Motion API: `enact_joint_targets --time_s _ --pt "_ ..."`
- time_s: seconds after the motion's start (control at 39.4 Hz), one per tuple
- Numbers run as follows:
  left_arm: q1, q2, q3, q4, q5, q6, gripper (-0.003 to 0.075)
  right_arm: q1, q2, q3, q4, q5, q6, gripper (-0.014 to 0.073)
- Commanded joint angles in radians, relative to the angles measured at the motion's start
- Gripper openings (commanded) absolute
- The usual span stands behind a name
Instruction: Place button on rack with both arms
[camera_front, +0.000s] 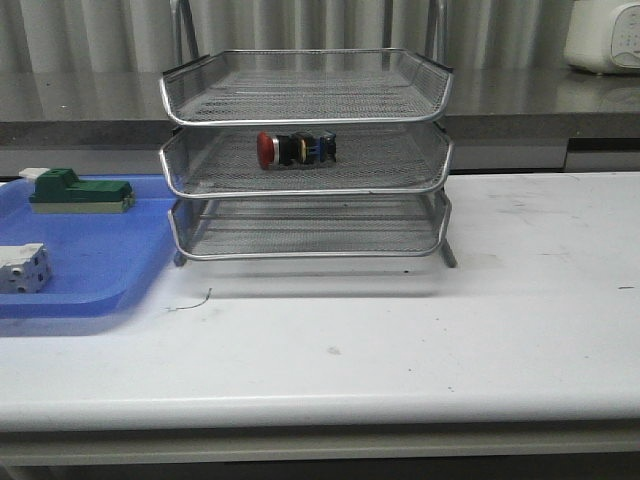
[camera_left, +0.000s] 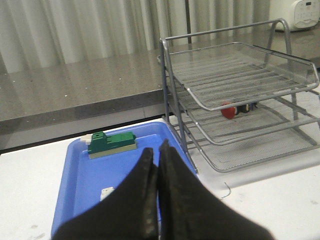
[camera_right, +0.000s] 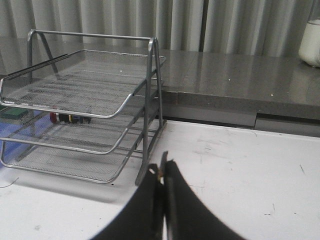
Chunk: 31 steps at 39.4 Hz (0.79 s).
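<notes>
Lying sideways on the middle shelf of the rack (camera_front: 305, 190): the button (camera_front: 296, 149).
Left gripper (camera_left: 158, 156) and right gripper (camera_right: 163, 172) both closed tight, holding nothing.

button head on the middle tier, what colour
Red, on the button in the rack; clearest in the front view.

Soft, even light from overhead fills all three views, moderately bright and without harsh glare. The rack (camera_front: 306, 160) throws a faint, diffuse shadow onto the white table (camera_front: 420, 330) just below it in the front view. All views are slightly grainy and soft. The dark fingers (camera_left: 150, 210) at the bottom of both wrist views are blurred and nearly featureless.
</notes>
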Motion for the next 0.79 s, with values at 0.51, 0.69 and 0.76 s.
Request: enact_joint_targets --time_s 0.51,0.69,0.76 --pt "0.167 -0.023 0.338 0.085 -0.349 -0.176 -0.0019 -0.009 0.012 -0.024 0.007 -0.082 -0.004 -0.0111" --pt "0.167 -0.023 0.350 0.079 -0.362 -0.176 -0.0019 -0.009 0.012 -0.024 0.007 -0.082 -0.004 -0.0111" --pt "0.167 -0.023 0.350 0.079 -0.362 -0.176 -0.0019 -0.009 0.012 -0.024 0.007 -0.082 -0.004 -0.0111"
